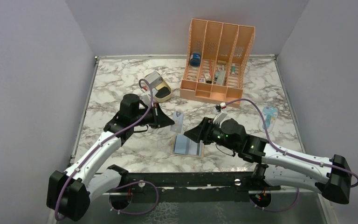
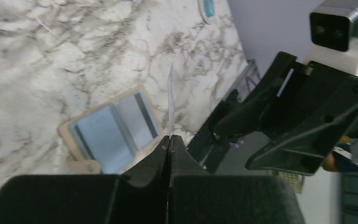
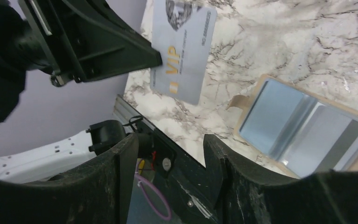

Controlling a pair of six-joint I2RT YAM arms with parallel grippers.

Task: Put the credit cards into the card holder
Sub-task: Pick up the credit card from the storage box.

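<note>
**Operator:** On the marble table (image 1: pixel 121 74), near its centre, where does the card holder (image 1: pixel 188 146) lie?

**Technician:** It lies flat and opened out, with the light-blue pockets facing up and the snap tab projecting from one edge. It sits between the two arms, on the near side of both grippers.

**Operator:** Condition of the left gripper (image 1: pixel 171 122)?

**Technician:** Clamped on one credit card (image 1: pixel 178 122), pinching it by one edge. The card is silver-grey and marked VIP. It is held clear of the table, just far-left of the card holder, and does not touch it. In the left wrist view it appears edge-on, standing out from the fingertips.

**Operator:** Condition of the right gripper (image 1: pixel 192 134)?

**Technician:** Its jaws stand apart with nothing between them. It hangs over the far edge of the card holder, pointing left toward the held card but apart from it.

**Operator:** Other items?

**Technician:** An orange organizer (image 1: pixel 216 56) stands at the far edge. A tan oval tray (image 1: pixel 161 91) sits to its left. The tray holds a flat grey item, and I cannot tell what it is.
</note>
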